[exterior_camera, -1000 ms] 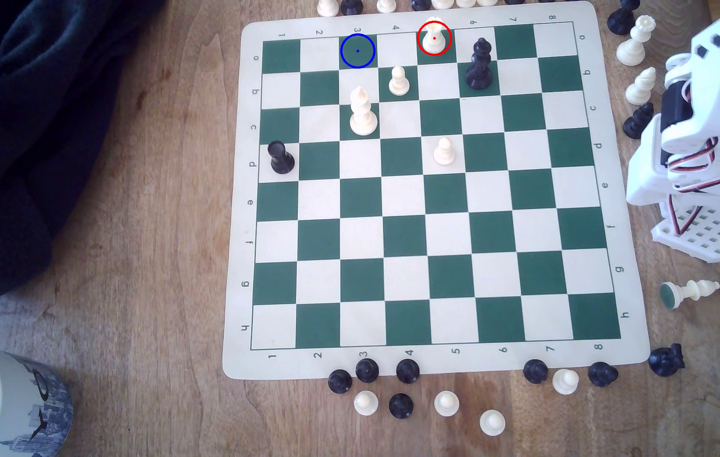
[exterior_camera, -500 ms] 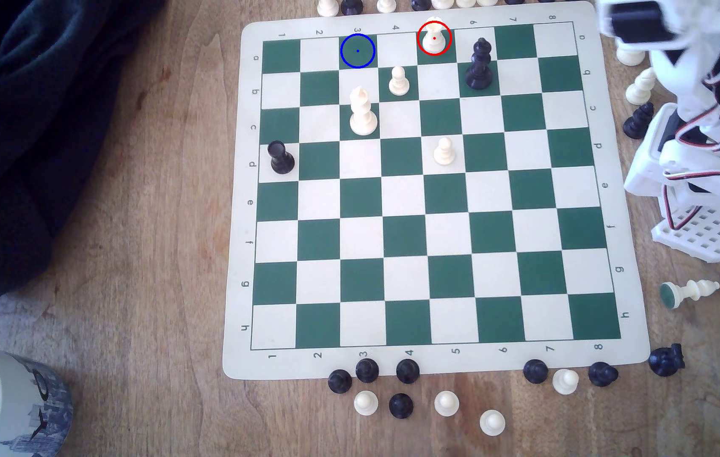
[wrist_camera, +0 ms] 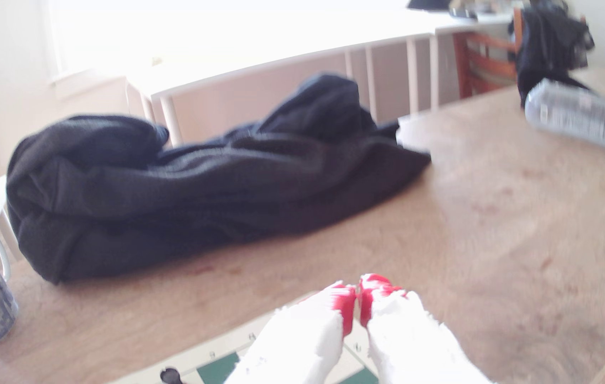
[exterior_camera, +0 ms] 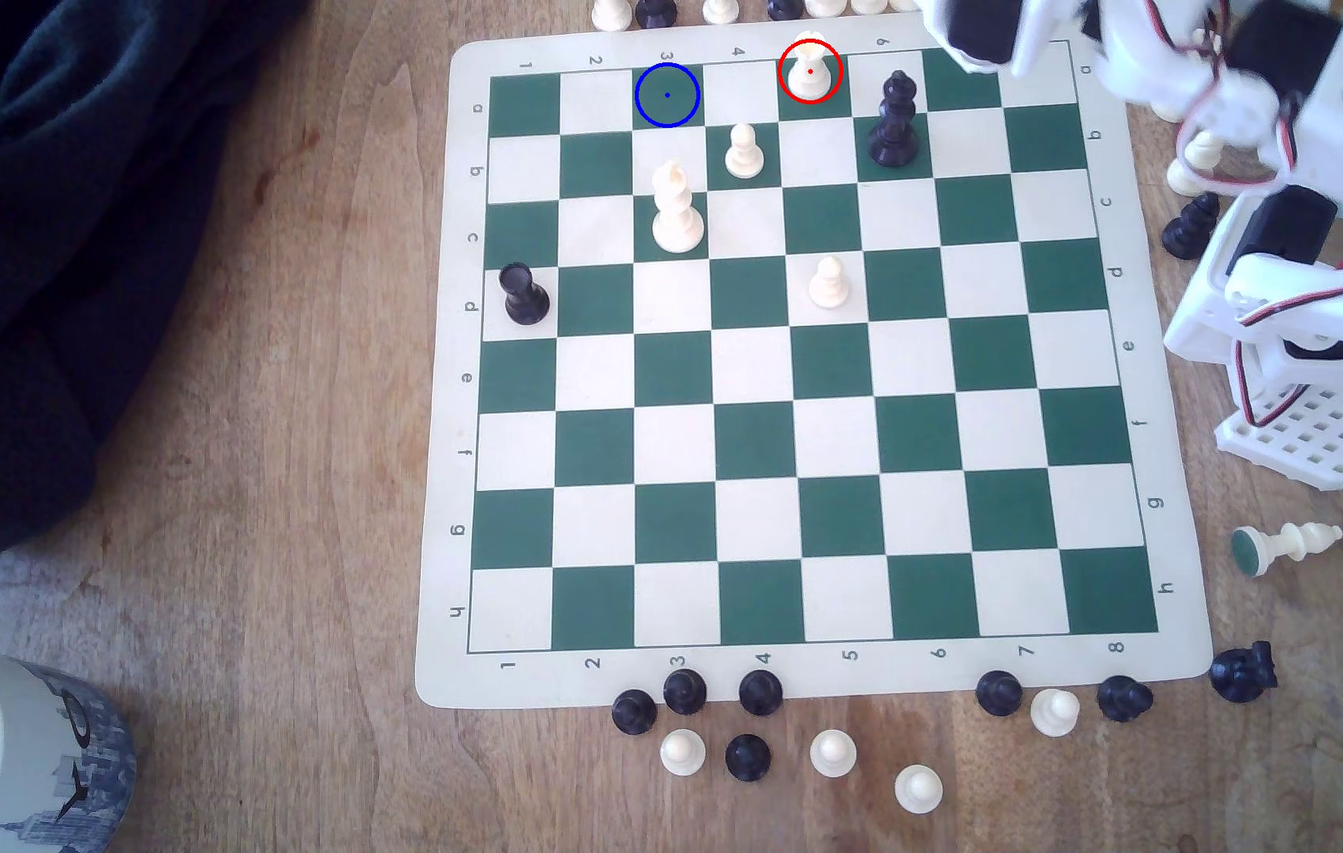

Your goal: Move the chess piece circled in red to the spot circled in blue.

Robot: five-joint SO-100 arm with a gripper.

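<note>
The cream-white rook (exterior_camera: pixel 809 70) stands upright inside the red ring on a dark green square in the board's far row, column 5. It has a round base, a narrow waist and a flared, notched top. It lies toward the exterior view's left of the claw (exterior_camera: pixel 971 41), apart from it. The target square (exterior_camera: pixel 667 95), dark green, blue-ringed with a centre dot, sits farther from the claw, two columns beyond the rook in the same row.

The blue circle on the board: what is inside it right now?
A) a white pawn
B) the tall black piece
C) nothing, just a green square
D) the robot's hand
C: the blue circle rings a bare green square, while the red-circled white piece stands two squares to the exterior view's right of it.
</note>
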